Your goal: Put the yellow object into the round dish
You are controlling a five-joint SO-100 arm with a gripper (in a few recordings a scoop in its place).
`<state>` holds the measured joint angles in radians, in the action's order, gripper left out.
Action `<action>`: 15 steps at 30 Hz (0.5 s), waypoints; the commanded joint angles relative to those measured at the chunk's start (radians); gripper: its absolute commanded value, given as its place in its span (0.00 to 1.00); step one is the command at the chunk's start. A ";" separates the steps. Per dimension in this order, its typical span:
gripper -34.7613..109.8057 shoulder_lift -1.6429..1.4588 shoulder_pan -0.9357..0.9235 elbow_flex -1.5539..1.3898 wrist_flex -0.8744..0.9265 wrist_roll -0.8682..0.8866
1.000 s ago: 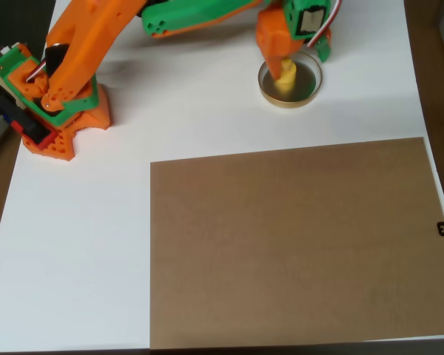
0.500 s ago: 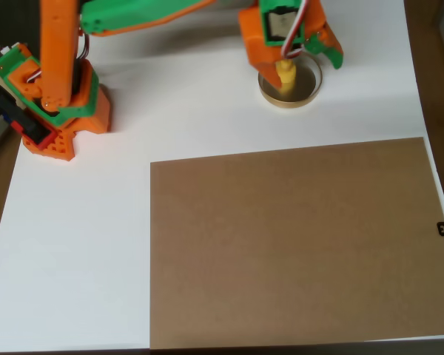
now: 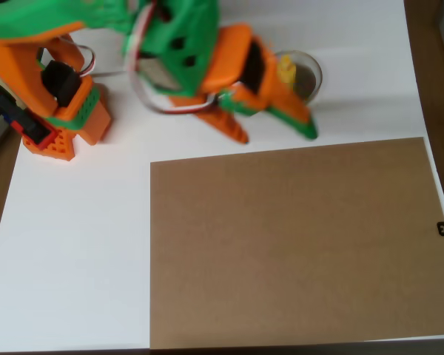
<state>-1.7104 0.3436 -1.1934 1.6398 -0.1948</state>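
Yellow object (image 3: 286,72) in round dish (image 3: 311,74); gripper (image 3: 275,132) spread — empty

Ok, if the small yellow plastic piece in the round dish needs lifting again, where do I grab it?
Probably by its top, coming straight down: the small yellow plastic piece sits inside the shallow tan-rimmed round dish, whose wall blocks a low sideways approach. The arm hides much of it, so its exact pose is unclear.

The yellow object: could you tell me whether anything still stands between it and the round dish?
Nothing visible does. The yellow object already sits inside the round dish, near its middle in the overhead view. The tool is open, empty and apart from it.
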 commanded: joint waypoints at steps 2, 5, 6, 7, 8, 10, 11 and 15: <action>0.44 -0.206 -0.129 -0.126 -0.081 0.002; 0.44 -0.273 -0.199 -0.202 -0.115 0.011; 0.44 -0.293 -0.219 -0.224 -0.123 0.015; 0.44 -0.313 -0.236 -0.244 -0.132 0.017; 0.44 -0.330 -0.252 -0.261 -0.140 0.020; 0.43 -0.357 -0.284 -0.290 -0.150 0.032; 0.43 -0.370 -0.298 -0.304 -0.155 0.038; 0.43 -0.411 -0.362 -0.368 -0.190 0.057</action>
<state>-2.0387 0.0123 -1.5401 1.4742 -0.1381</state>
